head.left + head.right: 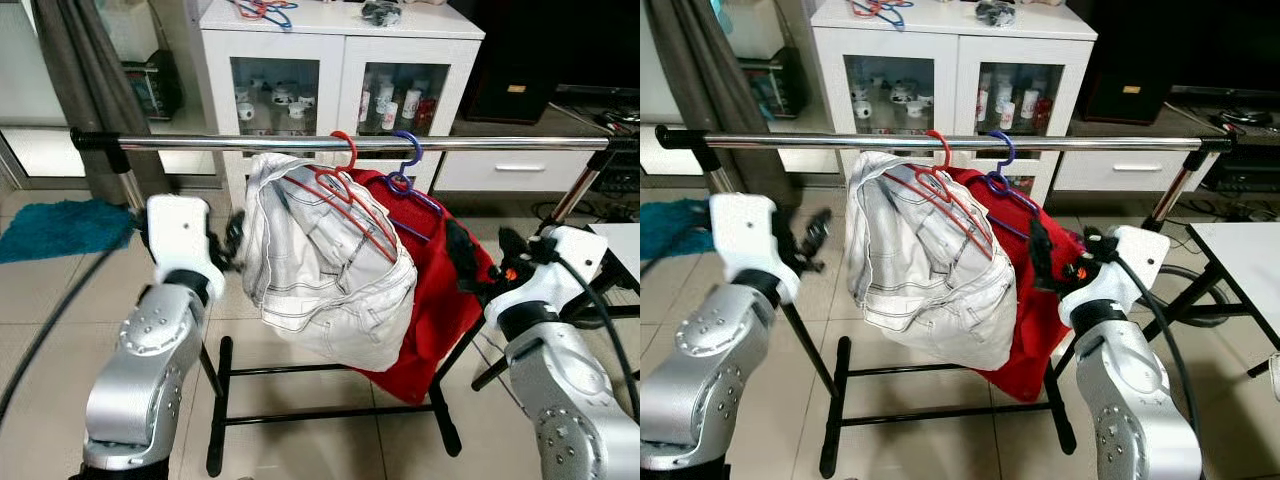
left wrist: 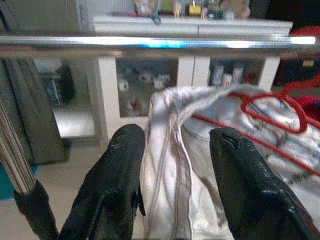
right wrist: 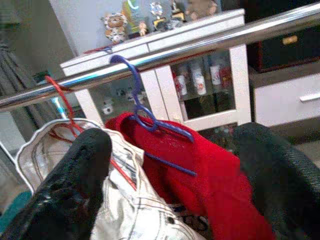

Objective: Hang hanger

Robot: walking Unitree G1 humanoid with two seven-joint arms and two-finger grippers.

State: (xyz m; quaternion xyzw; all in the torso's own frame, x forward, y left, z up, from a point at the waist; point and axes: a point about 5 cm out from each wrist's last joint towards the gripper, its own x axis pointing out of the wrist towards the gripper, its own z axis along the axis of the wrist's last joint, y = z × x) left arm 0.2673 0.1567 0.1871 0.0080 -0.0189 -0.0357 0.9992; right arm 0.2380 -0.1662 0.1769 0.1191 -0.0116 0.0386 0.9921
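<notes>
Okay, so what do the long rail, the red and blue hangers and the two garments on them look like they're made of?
Long rail: polished metal, likely chromed steel, given its bright reflections.
Red hanger and blue hanger: thin wire, seemingly plastic-coated, smooth with even colour.
White garment: sturdy woven cotton, perhaps denim, with visible dark topstitching.
Red garment: soft matte knit, possibly fleece.

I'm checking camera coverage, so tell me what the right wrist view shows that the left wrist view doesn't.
Right wrist view: the blue hanger hooked on the rail, carrying the red garment, with toy figures atop the cabinet. Left wrist view: the open left gripper straddling the white garment's edge, plus the rack's slanted leg. Both share the chrome rail, the red hanger, the white garment and the white cabinet.
</notes>
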